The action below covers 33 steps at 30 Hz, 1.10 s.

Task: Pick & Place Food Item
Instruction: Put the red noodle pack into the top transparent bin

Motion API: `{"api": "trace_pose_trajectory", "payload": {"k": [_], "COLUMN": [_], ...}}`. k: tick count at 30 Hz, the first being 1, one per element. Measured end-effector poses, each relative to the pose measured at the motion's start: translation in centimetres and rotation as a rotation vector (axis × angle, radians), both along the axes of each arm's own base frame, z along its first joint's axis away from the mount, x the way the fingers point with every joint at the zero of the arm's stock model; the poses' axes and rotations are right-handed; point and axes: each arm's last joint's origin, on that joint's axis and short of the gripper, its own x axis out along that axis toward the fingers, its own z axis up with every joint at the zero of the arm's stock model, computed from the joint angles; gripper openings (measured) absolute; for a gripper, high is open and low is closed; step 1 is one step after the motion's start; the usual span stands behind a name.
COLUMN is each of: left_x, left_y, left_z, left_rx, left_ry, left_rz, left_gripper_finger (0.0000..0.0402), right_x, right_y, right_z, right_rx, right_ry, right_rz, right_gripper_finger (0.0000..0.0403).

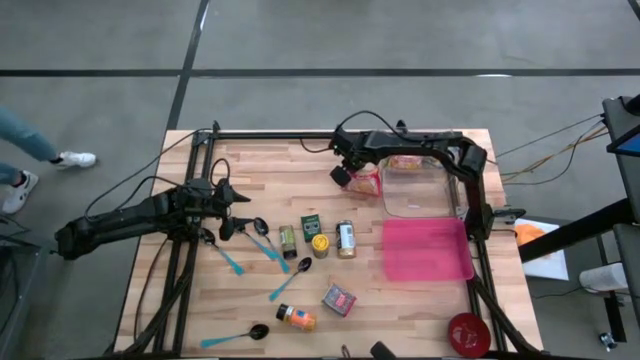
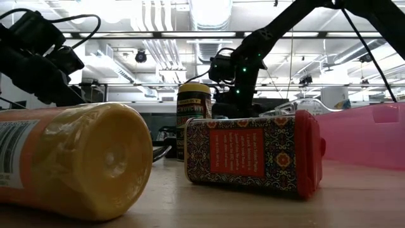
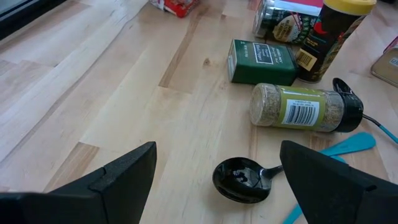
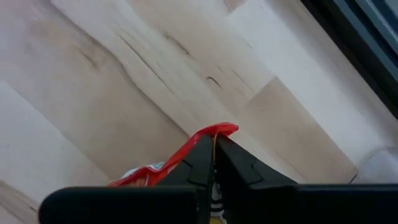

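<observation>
The food item is a red, pink and yellow snack bag at the table's far middle, just left of a clear container. My right gripper reaches in from the right and is shut on the bag's left edge; the right wrist view shows the gripper closed on the bag. My left gripper waits open over the table's left part. In the left wrist view its fingers stand wide apart above a black spoon, holding nothing. My right gripper pinches the bag's red sealed edge between its two fingers, right at their free ends. The fingers come steeply from above, slanting toward the table's left. The rest of the bag runs back under the gripper; whether it is clear of the table I cannot tell.
A clear container stands right of the bag, and a pink bin stands nearer. Spice jars and tins, blue-handled spoons, a patterned box, an orange bottle and a red bowl fill the near half.
</observation>
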Motion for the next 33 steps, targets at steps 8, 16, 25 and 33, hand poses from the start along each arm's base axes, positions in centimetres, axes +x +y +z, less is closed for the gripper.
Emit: {"api": "trace_pose_trajectory", "payload": {"k": [8,16,25,33], "left_x": [0.0,0.0,0.0,0.0], "left_y": [0.0,0.0,0.0,0.0], "left_z": [0.0,0.0,0.0,0.0], "left_rx": [0.0,0.0,0.0,0.0], "left_ry": [0.0,0.0,0.0,0.0], "left_rz": [0.0,0.0,0.0,0.0], "left_gripper_finger": [0.0345,0.0345,0.0345,0.0345], "right_x": [1.0,1.2,0.8,0.6], "right_y": [2.8,5.6,6.5,6.2], "right_z": [1.5,4.6,6.1,6.0], "right_rx": [-0.18,-0.359,-0.295,-0.217], "right_ry": [0.032,0.016,-0.054,-0.068], "right_rz": [0.026,0.03,0.05,0.08], "right_gripper_finger": [0.0013,0.0013,0.0013,0.0013]}}
